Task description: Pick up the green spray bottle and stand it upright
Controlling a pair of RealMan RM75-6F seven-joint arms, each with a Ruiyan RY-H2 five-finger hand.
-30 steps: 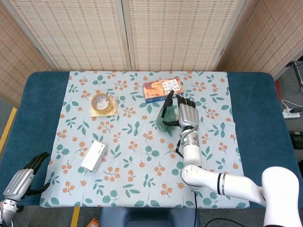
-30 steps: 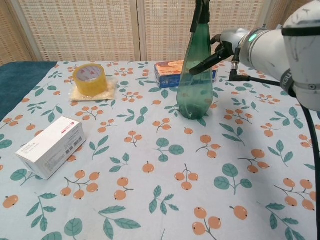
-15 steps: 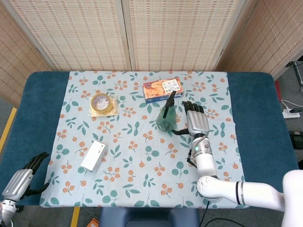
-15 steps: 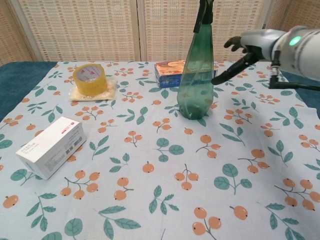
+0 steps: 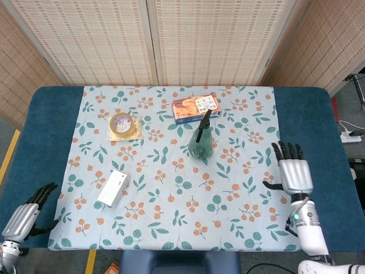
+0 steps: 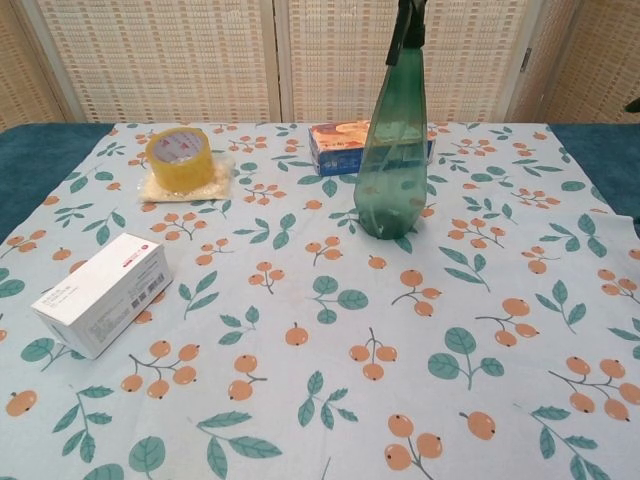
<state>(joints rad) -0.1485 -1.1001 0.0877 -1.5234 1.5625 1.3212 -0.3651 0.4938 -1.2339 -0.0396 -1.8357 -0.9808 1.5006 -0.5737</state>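
The green spray bottle stands upright on the floral cloth, right of centre, with its black nozzle on top; the chest view shows the same spray bottle upright and free of any hand. My right hand hovers over the blue table near the cloth's right edge, well to the right of the bottle, fingers spread and empty. My left hand hovers at the table's front left corner, fingers apart, holding nothing. Only a fingertip of my right hand shows in the chest view.
An orange snack box lies just behind the bottle. A yellow tape roll sits at the back left, and a white carton lies at the front left. The floral cloth covers most of the blue table.
My right hand let go of the upright bottle and drew back to the right and toward the front edge, almost leaving the chest view. The bottle stayed standing. The left hand did not move.
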